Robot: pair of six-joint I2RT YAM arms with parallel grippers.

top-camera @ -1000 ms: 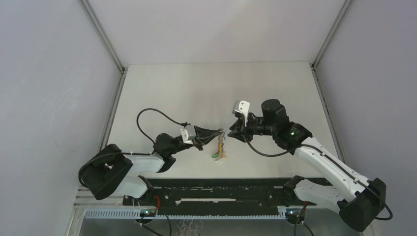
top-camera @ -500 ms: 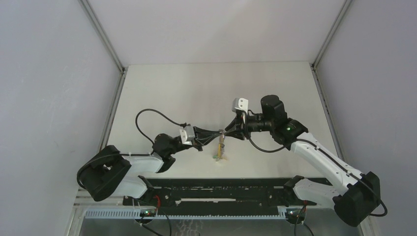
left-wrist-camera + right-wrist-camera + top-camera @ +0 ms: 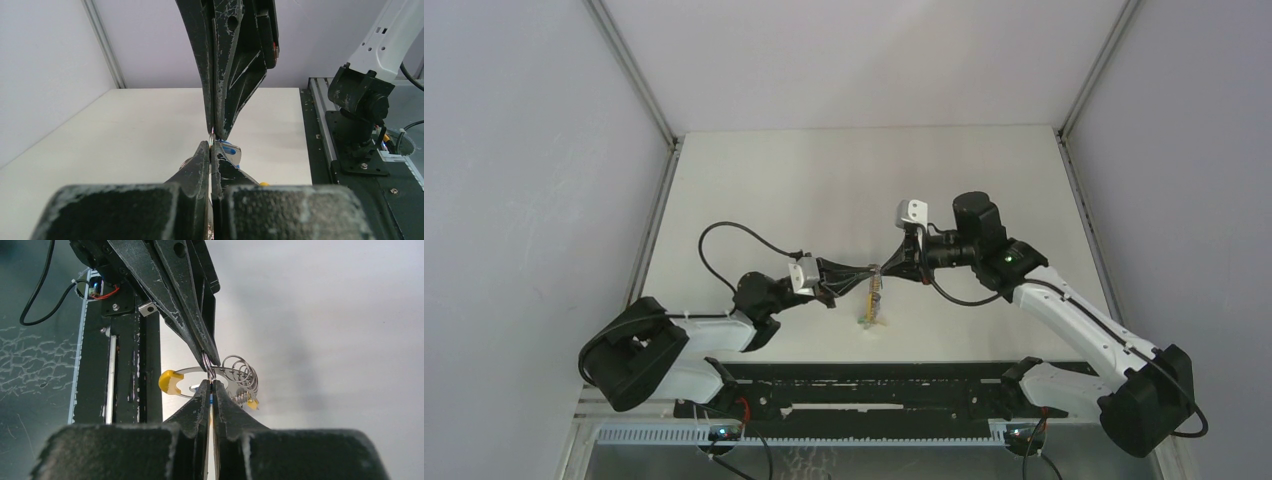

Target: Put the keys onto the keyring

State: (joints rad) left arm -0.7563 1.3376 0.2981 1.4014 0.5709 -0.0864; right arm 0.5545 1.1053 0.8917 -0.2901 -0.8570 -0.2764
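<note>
My left gripper (image 3: pixel 874 270) and right gripper (image 3: pixel 884 268) meet tip to tip above the table's near middle. The keyring (image 3: pixel 871 300) hangs below them. In the right wrist view it is a flat metal loop (image 3: pixel 192 371) with a yellow end (image 3: pixel 170 381) and wire coils (image 3: pixel 241 371). The left gripper (image 3: pixel 211 146) is shut on a thin wire ring of the keyring (image 3: pixel 212 136). The right gripper (image 3: pixel 210 386) is shut, and a blue key shows between its fingers (image 3: pixel 211 399). The blue key head (image 3: pixel 231 150) shows beside the left fingertips. The other keys are hidden.
A small yellow piece (image 3: pixel 253 403) hangs under the coils. The black rail with the arm bases (image 3: pixel 874 385) runs along the near edge. The right arm's base (image 3: pixel 357 115) stands on the rail. Grey walls (image 3: pixel 544 200) enclose the table.
My right gripper has moved left and closed the gap to the left gripper's tips. The left gripper and the hanging keyring have stayed almost in place.
</note>
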